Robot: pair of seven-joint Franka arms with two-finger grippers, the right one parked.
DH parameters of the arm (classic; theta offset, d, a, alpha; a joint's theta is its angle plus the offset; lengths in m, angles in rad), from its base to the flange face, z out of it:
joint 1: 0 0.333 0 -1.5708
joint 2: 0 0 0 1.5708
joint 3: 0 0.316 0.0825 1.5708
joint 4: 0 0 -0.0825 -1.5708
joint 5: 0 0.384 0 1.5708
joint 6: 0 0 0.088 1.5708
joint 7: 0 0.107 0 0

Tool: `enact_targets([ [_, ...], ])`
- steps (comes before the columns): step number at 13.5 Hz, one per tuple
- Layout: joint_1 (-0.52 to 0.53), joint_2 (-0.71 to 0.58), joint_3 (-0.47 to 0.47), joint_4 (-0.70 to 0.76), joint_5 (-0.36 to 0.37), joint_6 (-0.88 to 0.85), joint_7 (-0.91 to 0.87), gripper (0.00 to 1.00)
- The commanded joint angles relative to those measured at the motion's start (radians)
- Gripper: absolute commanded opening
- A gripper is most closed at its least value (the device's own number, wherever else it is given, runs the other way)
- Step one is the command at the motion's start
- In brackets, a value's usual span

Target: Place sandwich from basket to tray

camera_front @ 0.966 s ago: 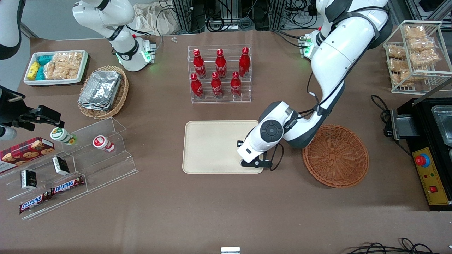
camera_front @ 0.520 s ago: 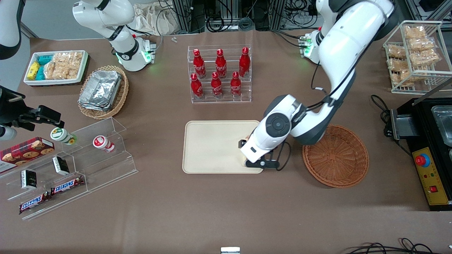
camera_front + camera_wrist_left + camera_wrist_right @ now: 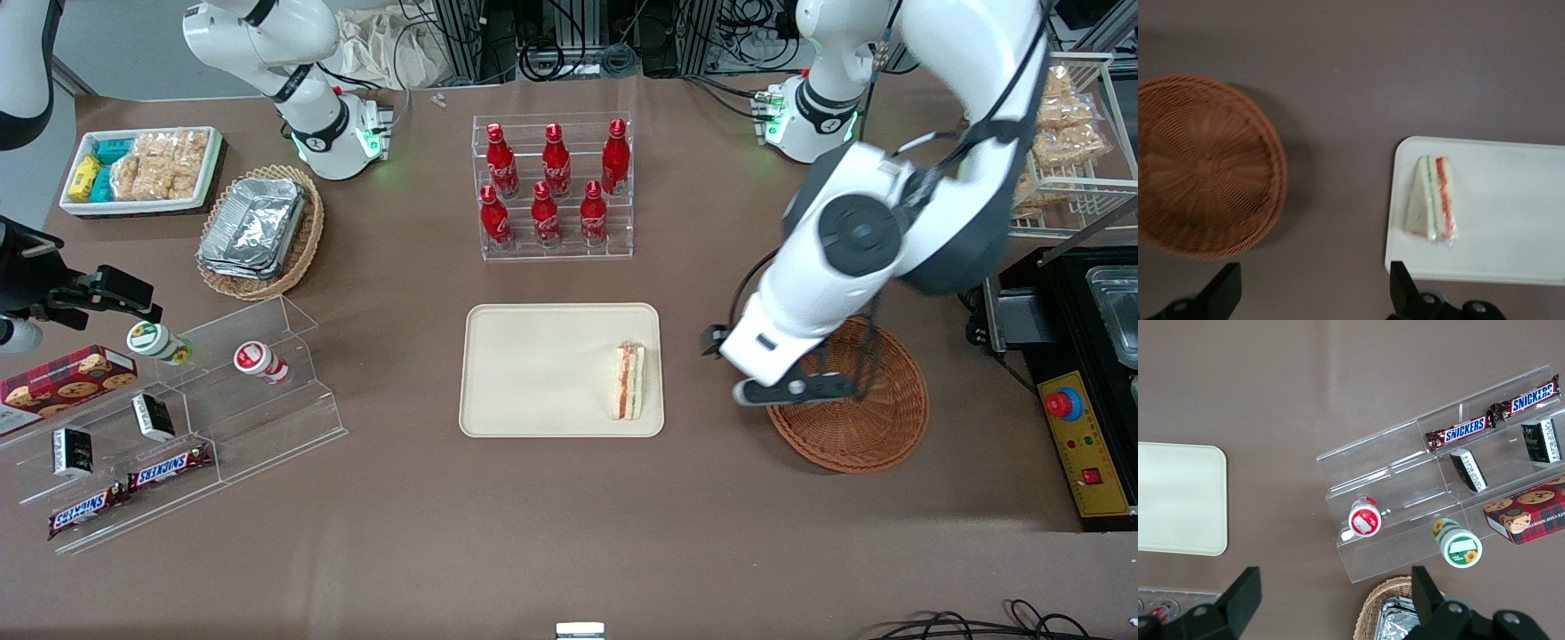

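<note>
On tray (image 3: 533, 373): sandwich (image 3: 629, 382), near edge toward basket (image 3: 858, 418). Gripper (image 3: 725, 369) raised between them, jaws spread, empty. Placement done; only retreat left.

"SNICKERS" on two candy bars (image 3: 1459, 430) (image 3: 1534, 397) on clear acrylic stand (image 3: 1405, 473); red bottles' (image 3: 551, 182) script unreadable.

The brown counter (image 3: 400, 498) is carrying the tray (image 3: 533, 373), the basket (image 3: 876, 427) beside it, a bottle rack (image 3: 553, 187) and clear snack shelves (image 3: 187, 418); the hand (image 3: 722, 369) is hanging above, fingers apart.
</note>
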Motion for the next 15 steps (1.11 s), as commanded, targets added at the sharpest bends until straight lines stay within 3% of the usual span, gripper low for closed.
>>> enact_targets([
  [1, 0.086, -0.093, -0.007, -0.035, -0.056, -0.039, 0.086, 1.0],
  [3, 0.144, -0.124, -0.005, -0.039, -0.087, -0.056, 0.157, 1.0],
  [9, 0.28, -0.219, 0.002, -0.083, -0.088, -0.185, 0.364, 1.0],
  [10, 0.274, -0.25, 0.039, -0.128, -0.09, -0.18, 0.425, 1.0],
  [13, 0.107, -0.337, 0.301, -0.244, -0.125, -0.096, 0.525, 1.0],
  [15, 0.099, -0.433, 0.358, -0.401, -0.128, 0.002, 0.651, 1.0],
])
